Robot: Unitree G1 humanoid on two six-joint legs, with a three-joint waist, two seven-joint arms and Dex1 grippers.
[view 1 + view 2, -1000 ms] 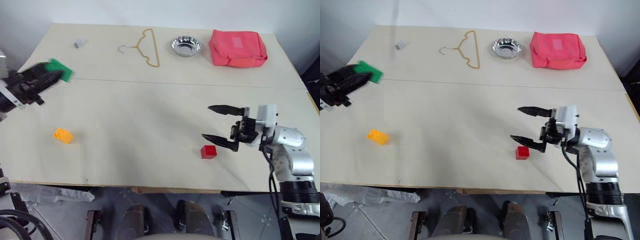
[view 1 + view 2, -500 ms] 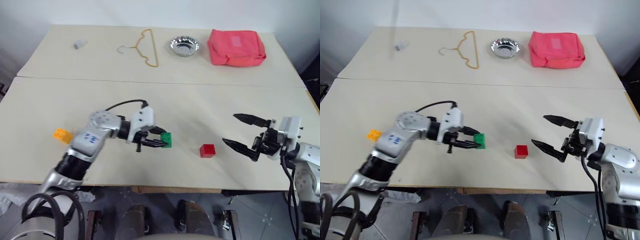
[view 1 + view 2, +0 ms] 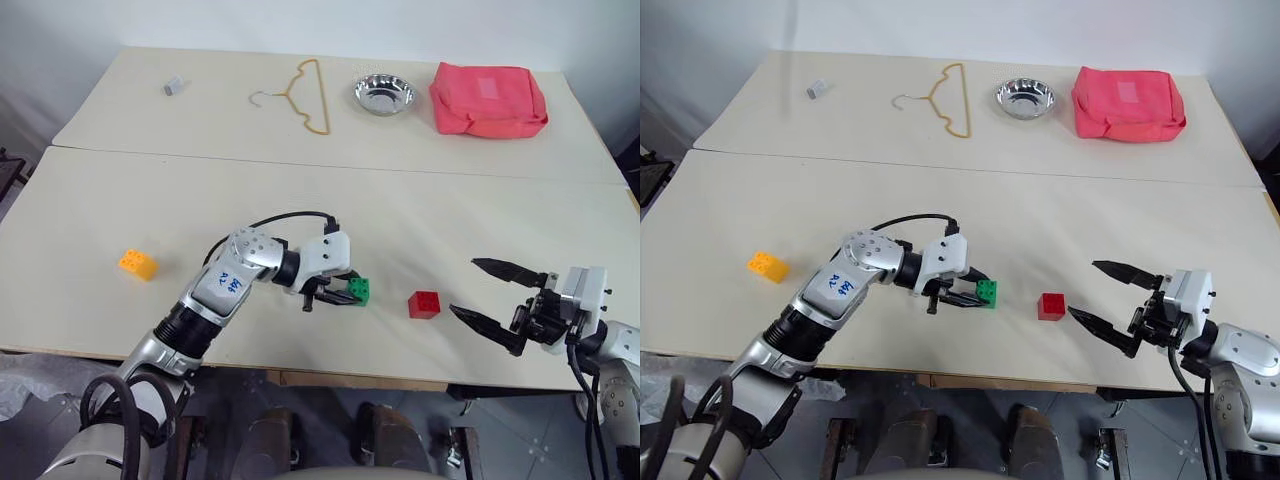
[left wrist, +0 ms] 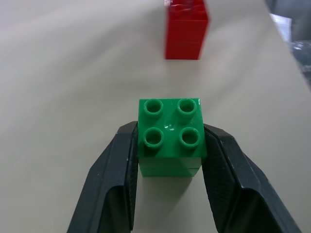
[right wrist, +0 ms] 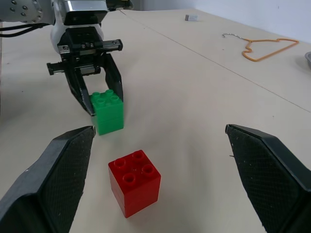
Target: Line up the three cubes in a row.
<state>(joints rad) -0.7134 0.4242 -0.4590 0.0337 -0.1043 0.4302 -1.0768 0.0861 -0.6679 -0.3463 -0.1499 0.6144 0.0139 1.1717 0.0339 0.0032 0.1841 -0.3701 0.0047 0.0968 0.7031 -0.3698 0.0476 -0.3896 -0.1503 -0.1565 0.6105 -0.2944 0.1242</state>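
Left gripper: clamped on green cube, near red cube. Right gripper: jaws wide apart, empty. Orange-yellow cube: well apart.

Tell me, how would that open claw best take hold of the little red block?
Probably by its two flat side walls, below the studs. The red block sits upright and alone on the table, the green block apart from it, so the open right claw, already beside it, could slide in level.
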